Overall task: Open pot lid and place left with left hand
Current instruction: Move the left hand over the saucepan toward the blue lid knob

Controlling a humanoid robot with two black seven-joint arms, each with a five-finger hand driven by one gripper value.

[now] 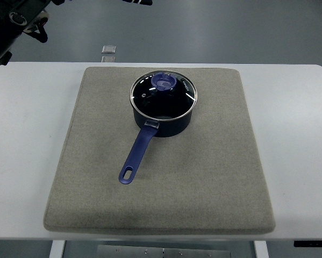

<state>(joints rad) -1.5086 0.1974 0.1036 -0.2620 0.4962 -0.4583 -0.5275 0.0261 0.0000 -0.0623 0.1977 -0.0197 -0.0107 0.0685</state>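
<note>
A dark blue saucepan [162, 124] stands on the grey mat [204, 183], toward its far middle. A glass lid [174, 102] with a metal rim and a blue knob [164, 81] sits shut on the pot. The pot's blue handle [137, 153] points toward me and slightly left. A dark piece of my left arm [18, 21] shows in the top left corner, beyond the table and well away from the pot. It touches nothing. My right arm is out of the picture.
The mat lies on a white table [21, 161], with bare mat to the left and right of the pot. A small grey object [109, 49] lies on the floor just past the table's far edge.
</note>
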